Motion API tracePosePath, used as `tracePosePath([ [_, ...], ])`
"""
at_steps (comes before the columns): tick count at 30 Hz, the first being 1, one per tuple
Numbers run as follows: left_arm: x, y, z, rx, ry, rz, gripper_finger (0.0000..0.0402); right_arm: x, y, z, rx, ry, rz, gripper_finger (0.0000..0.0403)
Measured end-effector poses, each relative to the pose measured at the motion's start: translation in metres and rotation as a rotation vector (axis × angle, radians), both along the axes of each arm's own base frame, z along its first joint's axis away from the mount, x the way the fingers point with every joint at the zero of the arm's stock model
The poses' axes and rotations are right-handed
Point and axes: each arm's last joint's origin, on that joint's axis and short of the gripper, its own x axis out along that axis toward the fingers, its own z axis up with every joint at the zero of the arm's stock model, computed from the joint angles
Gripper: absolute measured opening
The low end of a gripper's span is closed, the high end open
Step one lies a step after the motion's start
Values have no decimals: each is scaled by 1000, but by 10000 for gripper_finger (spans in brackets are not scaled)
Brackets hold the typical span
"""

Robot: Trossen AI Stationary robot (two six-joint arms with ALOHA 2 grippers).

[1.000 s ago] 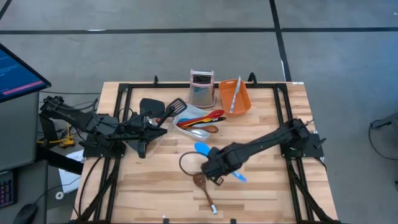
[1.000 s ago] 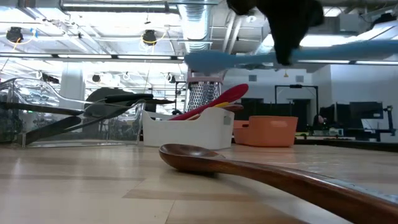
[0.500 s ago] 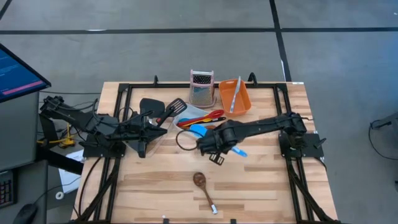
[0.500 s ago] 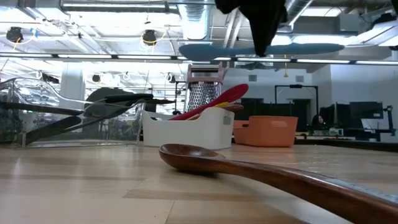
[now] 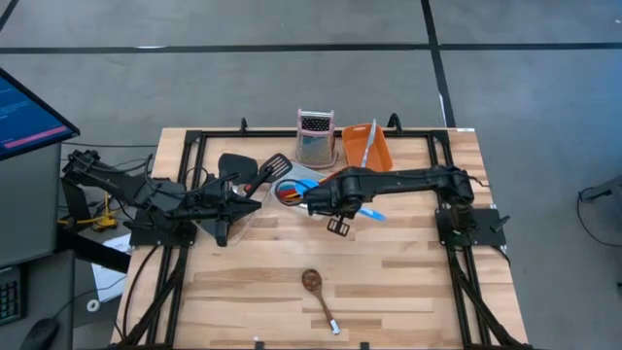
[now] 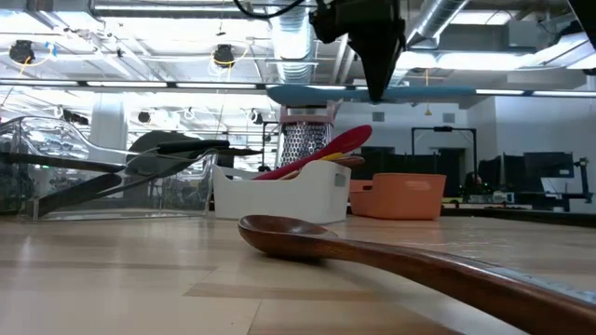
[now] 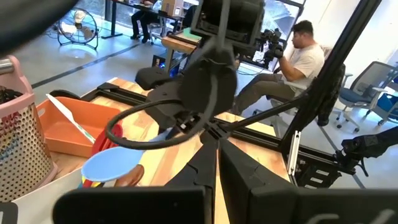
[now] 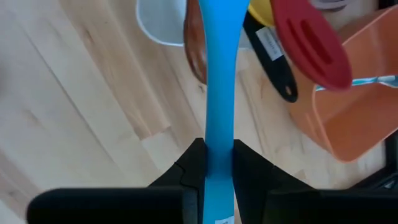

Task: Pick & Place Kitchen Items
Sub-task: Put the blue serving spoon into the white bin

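My right gripper is shut on a blue spoon, which hangs level above the table with its bowl over the white tub. That tub holds a red slotted tool, a black-handled tool and a wooden spoon, all leaning on its rim. A second wooden spoon lies flat near the table's front edge. My left gripper waits shut and empty beside the clear tub, where black spatulas lean. My right gripper pinches the blue spoon's handle between its two fingers, about halfway along the spoon. The fingers come steeply from above and lie across the handle. The spoon is lifted clear and stays level.
A steel grater with a pink top and an orange tub holding a pale utensil stand at the far edge. Black frame rails run along the table's sides. A person sits beyond the table in the left wrist view.
My right gripper has carried the blue spoon up and toward the table's far edge, from above the lying wooden spoon to the white tub. It has rolled on the way, so the spoon has turned about while staying level. The wooden spoon has stayed in place.
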Motion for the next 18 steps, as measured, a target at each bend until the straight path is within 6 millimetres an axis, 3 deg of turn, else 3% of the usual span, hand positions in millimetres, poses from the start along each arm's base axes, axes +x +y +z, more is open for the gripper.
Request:
tracePosePath([
  [7, 0, 0, 0, 2, 5, 0, 3, 7, -4, 5, -40, -75, 19, 46],
  [18, 0, 1, -1, 9, 5, 38, 3, 4, 29, 93, -131, -450, 102, 46],
])
